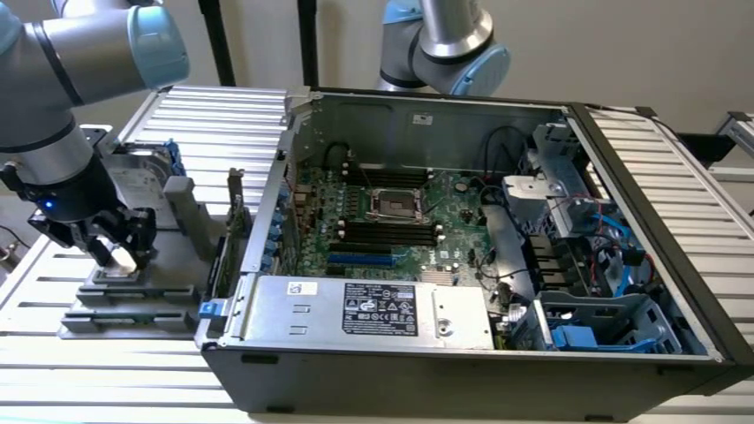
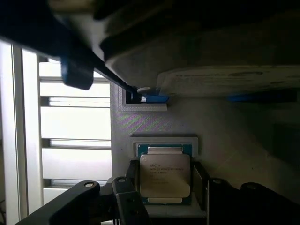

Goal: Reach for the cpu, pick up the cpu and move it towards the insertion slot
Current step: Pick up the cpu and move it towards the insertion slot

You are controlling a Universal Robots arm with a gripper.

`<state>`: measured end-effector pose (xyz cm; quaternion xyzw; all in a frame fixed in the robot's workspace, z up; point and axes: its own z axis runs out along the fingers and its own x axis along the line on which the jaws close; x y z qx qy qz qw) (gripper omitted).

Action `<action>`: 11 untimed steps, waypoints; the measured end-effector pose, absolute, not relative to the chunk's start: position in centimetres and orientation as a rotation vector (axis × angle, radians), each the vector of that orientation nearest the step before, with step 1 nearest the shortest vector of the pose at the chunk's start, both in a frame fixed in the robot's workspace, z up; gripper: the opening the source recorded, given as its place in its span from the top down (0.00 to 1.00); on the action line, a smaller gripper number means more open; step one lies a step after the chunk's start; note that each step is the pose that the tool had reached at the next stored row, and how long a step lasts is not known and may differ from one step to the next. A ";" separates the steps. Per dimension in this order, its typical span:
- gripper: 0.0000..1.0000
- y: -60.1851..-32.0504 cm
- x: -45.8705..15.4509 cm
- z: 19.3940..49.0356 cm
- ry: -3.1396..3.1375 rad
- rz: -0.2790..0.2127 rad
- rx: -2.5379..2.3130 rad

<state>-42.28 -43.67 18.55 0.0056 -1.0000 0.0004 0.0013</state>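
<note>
In the wrist view the cpu (image 2: 165,174), a flat square chip with a shiny silver top and a greenish rim, lies in a pale square holder (image 2: 164,140). My gripper (image 2: 166,180) is down over it, with a dark finger (image 2: 132,185) against one edge of the chip and the other finger (image 2: 200,180) against the opposite edge. In the exterior view the gripper (image 1: 115,252) stands low on a grey fixture (image 1: 136,296) at the exterior view's left, outside the computer case. The insertion slot (image 1: 397,205), a silver-framed socket with a dark centre, sits on the motherboard inside the open case.
The open computer case (image 1: 471,353) has tall metal walls between fixture and socket. Black memory slots (image 1: 383,231) flank the socket. A power supply (image 1: 365,309) lies at the front and blue drive bays (image 1: 589,327) at the exterior view's right. A second arm (image 1: 442,44) stands behind the case.
</note>
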 end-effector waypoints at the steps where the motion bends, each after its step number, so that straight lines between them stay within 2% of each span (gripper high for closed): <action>1: 0.45 -43.7 -42.3 18.5 -3.139 0.001 0.018; 11: 0.45 -43.7 -42.3 18.6 -3.140 0.001 0.015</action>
